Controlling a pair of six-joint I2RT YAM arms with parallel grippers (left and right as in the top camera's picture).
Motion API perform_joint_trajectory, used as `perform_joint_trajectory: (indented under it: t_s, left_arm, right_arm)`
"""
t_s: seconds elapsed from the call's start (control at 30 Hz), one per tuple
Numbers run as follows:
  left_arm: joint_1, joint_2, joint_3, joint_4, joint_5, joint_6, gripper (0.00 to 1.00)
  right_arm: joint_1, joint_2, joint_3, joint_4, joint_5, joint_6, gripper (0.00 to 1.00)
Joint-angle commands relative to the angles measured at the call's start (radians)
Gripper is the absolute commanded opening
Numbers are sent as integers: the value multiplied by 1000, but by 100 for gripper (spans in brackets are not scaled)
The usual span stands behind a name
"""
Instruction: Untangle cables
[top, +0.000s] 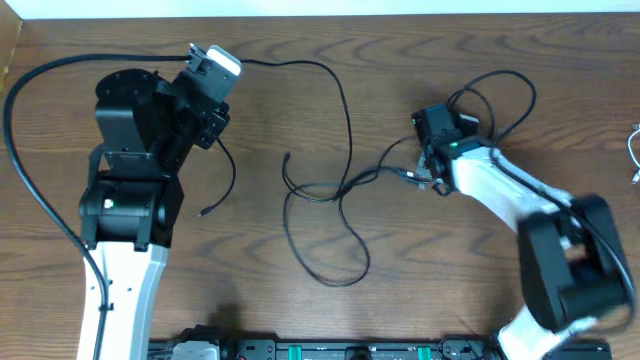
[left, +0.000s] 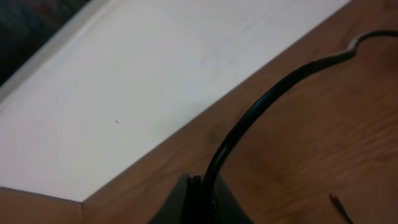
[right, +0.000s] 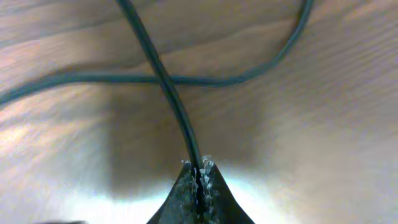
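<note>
Left side first: the left end effector (left: 200, 183) sits at the far-left part of the bench (top: 480, 260), and its jaws are clamped shut on a black cable (top: 345, 110). In the left wrist view the cable comes straight out from between the closed fingers (left: 180, 202) and curves away over the wood, with a white surface (left: 155, 62) just past the bench edge. Below that arm in the overhead shot, a thin black loose end (top: 204, 211) lies on the wood near the left arm.

From the left end effector the cable runs right along the far side, bends down toward the middle and ends up in the tangle (top: 335, 192), where several black strands cross each other. A big open loop (top: 330, 275) hangs off the near side of that crossing. Honestly can't tell from up there which strand belongs to which cord.

Right of the tangle, the right end effector (right: 198, 167) is down low over the bench and pinched shut on a black strand (right: 177, 109) leading left into the tangle. In its wrist view the strand runs up from the closed tips and crosses over another black line (right: 249, 76) lying flat on the wood.

Way off at the right edge there's a bit of white cable (top: 635, 150), well apart from the black mess.
</note>
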Motion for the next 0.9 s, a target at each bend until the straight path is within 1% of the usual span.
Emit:
perform_joint_trajectory:
  t_s: [0.0, 0.2, 0.3, 0.47, 0.57, 0.63, 0.67, 0.7, 0.8, 0.87]
  left_arm:
    - [3, 27, 5, -13, 17, -9, 7]
    - [3, 77, 5, -26, 17, -10, 8]
    - [3, 108, 5, -31, 17, -9, 7]
    - [3, 165, 5, -32, 17, -10, 7]
    - [3, 197, 5, -35, 18, -10, 7]
    - [3, 214, 5, -35, 53, -10, 8]
    - [3, 221, 5, -35, 109, -10, 15]
    - [3, 225, 5, -36, 169, -10, 17]
    - [-7, 232, 5, -45, 394, -13, 39]
    - [-19, 232, 5, -64, 488, -12, 53]
  right_arm:
    - [0, -200, 101, -58, -13, -158, 1]
    - [-1, -460, 309, -196, -13, -267, 1]
    - [0, -551, 422, -231, -13, -309, 1]
    - [0, -653, 577, -250, -11, -342, 1]
    - [0, -690, 633, -250, -12, -364, 1]
    - [0, -705, 652, -250, -13, -366, 1]
    - [0, -710, 653, -251, -13, -366, 1]
    - [0, -710, 652, -256, -13, -366, 1]
    - [0, -700, 652, -288, -13, -365, 1]
    - [1, -686, 652, -303, -13, -361, 1]
